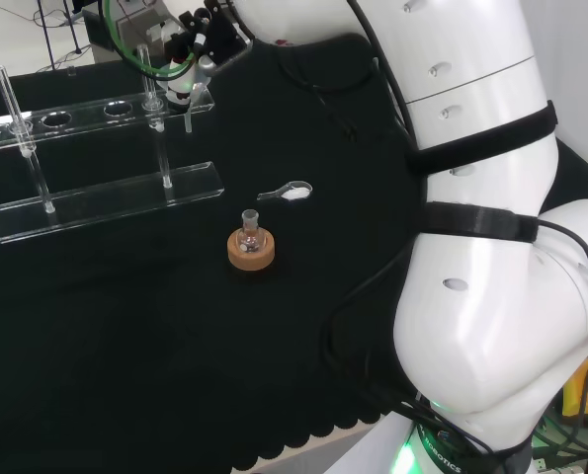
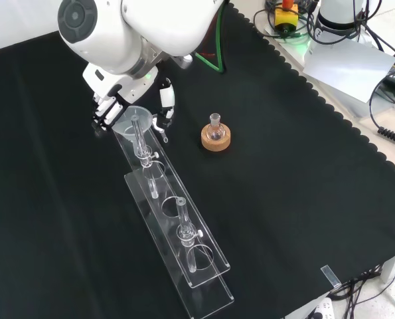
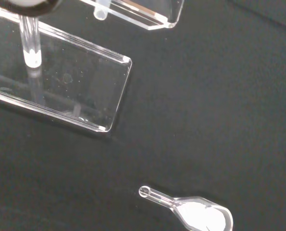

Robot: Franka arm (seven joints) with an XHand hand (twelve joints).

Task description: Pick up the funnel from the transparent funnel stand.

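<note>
Reaching over the far end of the clear stand (image 2: pixel 177 239), the hand (image 2: pixel 134 109) sits right at the funnel (image 2: pixel 132 121), which rests in the end hole of the upper shelf, the end nearest to the arm. In the front view the round mouth of the funnel shows between dark fingers (image 2: pixel 106 111) on its left and a white and black finger (image 2: pixel 165 106) on its right, so the hand stands around the funnel on both sides. The fingers look bent toward it, but I cannot tell if they already touch or pinch the glass. In the head view the hand (image 1: pixel 190 59) is at the right end of the stand (image 1: pixel 106 193), and the funnel's stem (image 1: pixel 188 117) hangs down below the shelf.

The funnel is not lifted; it sits in its hole. So the step in hand seems to be the grasp itself. The next move probably needs the fingers to close on the rim or the neck, and then a straight lift upward, so that the long stem comes out of the hole without knocking the shelf or tipping the stand.

Near the stand lie a small clear spoon (image 3: pixel 191 209) with white powder and a little flask (image 2: pixel 214 130) on a cork ring (image 2: pixel 216 139); both are apart from the hand.
</note>
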